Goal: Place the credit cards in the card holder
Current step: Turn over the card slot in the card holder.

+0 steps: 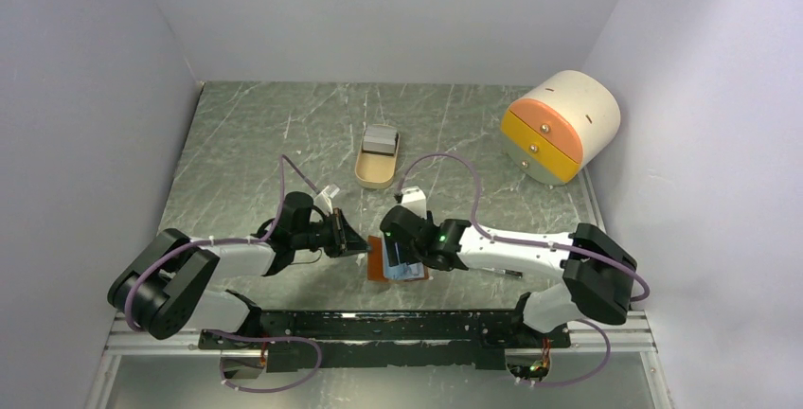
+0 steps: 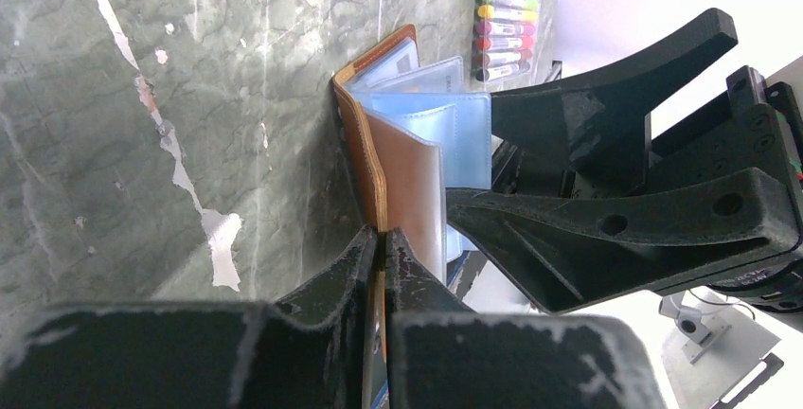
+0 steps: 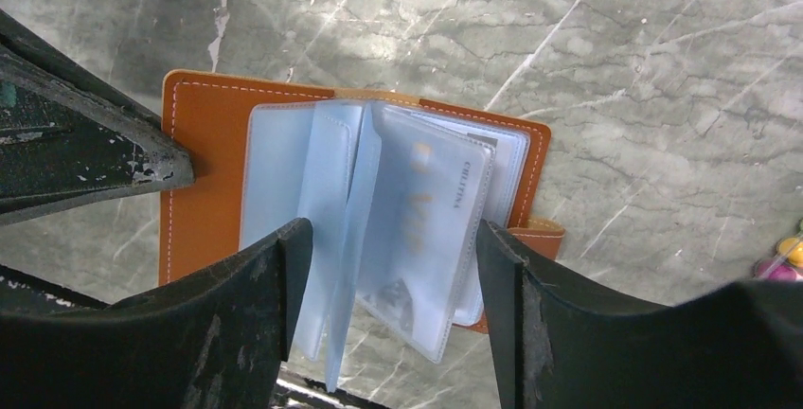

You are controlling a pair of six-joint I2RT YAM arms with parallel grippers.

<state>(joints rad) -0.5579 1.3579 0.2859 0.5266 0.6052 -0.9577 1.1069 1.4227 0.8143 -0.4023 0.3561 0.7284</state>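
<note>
Clamped on the brown cover edge of the card holder (image 2: 365,158) with the left gripper (image 2: 382,239), fingers pressed together on the leather. Hung over the open plastic sleeves (image 3: 284,163) with the right gripper (image 3: 388,239), jaws spread to either side and gripping nothing.

Judged at risk from here on three counts. Could have snagged a loose sleeve on a descending finger and folded it over. Could have dragged the thin cover out of the left pinch with any sideways push. Could have left a credit card (image 3: 426,210) only partly seated in a slack pocket; impossible to tell how deep.

Lay open on the marbled table (image 1: 246,144), toward the arms' side, between both grippers. Showed orange-brown leather with pale stitching, a fan of clear bluish sleeves, one grey-white card behind the plastic, and a strap tab at one edge.
</note>
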